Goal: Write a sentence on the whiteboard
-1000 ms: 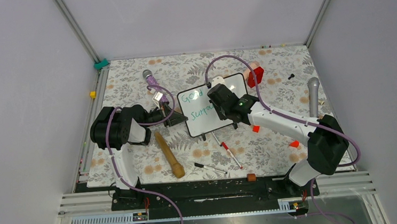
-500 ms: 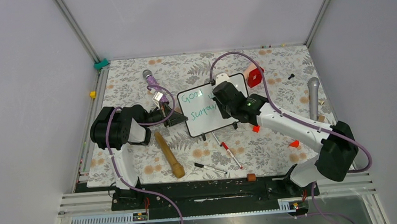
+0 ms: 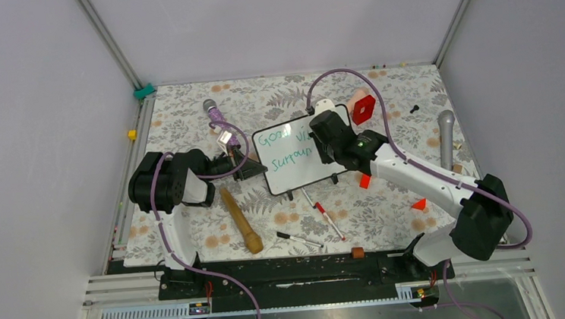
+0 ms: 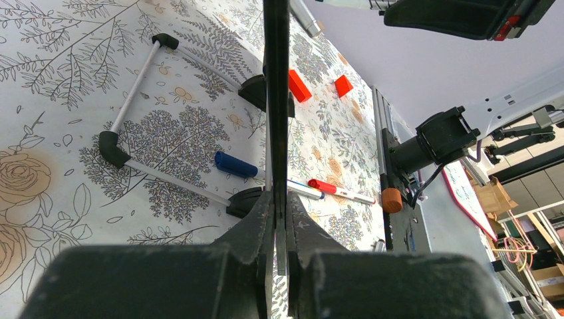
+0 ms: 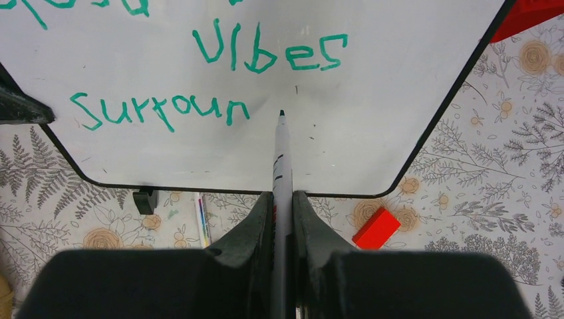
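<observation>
The whiteboard [image 3: 295, 170] seems light, stiff, easy to tip; left fingers [image 4: 249, 229] pinch its 9 o'clock edge, right fingers [image 5: 256, 219] clamp the marker [image 5: 282, 153]

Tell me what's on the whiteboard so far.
In green, the sentence reads "vibes" above "Surroun" on the whiteboard; the marker tip sits just past the "n". Overhead, "Good" starts the top line, but the right arm covers the board's right part.
</observation>
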### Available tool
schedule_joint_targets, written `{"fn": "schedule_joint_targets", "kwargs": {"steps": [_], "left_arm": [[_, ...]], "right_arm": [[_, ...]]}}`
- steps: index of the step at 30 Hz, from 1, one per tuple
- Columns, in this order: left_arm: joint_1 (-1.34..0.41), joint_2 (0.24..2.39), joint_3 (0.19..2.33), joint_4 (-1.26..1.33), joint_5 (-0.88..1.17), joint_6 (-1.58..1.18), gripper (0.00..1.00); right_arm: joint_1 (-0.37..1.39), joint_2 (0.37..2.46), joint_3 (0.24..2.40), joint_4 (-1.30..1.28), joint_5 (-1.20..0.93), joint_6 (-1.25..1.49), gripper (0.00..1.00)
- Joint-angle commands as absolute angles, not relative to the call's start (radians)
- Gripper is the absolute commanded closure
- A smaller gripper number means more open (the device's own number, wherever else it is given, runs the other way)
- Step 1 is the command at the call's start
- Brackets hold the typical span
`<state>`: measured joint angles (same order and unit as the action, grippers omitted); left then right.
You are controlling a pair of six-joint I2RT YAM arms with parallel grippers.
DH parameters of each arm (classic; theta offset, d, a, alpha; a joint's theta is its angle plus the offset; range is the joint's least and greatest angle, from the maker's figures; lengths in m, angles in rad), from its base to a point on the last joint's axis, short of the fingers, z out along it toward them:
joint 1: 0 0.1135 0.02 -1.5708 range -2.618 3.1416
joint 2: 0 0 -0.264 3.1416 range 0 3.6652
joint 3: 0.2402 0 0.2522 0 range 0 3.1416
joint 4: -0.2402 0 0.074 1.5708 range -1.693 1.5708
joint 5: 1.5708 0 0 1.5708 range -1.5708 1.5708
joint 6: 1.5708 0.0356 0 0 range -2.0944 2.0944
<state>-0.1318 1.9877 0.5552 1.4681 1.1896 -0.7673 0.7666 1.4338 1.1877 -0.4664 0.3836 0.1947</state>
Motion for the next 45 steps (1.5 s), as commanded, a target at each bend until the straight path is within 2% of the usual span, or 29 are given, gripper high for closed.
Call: {"fn": "schedule_joint_targets", "kwargs": {"steps": [1,13,45], "left_arm": [[-0.136,2.017,0.566,1.477,1.193,-0.726,0.98],[-0.136,2.018,0.565,1.477,1.192,-0.726,0.98],[-0.137,2.017,0.565,1.477,1.193,-0.726,0.98]], "right_arm": [[0.752,1.435,1.19,-0.46,0.397,0.206,1.0],[0.752,1.472,1.211,-0.46,0.323,0.206,1.0],[0.752,1.546,1.257,-0.439,0.366,0.202,1.0]]}}
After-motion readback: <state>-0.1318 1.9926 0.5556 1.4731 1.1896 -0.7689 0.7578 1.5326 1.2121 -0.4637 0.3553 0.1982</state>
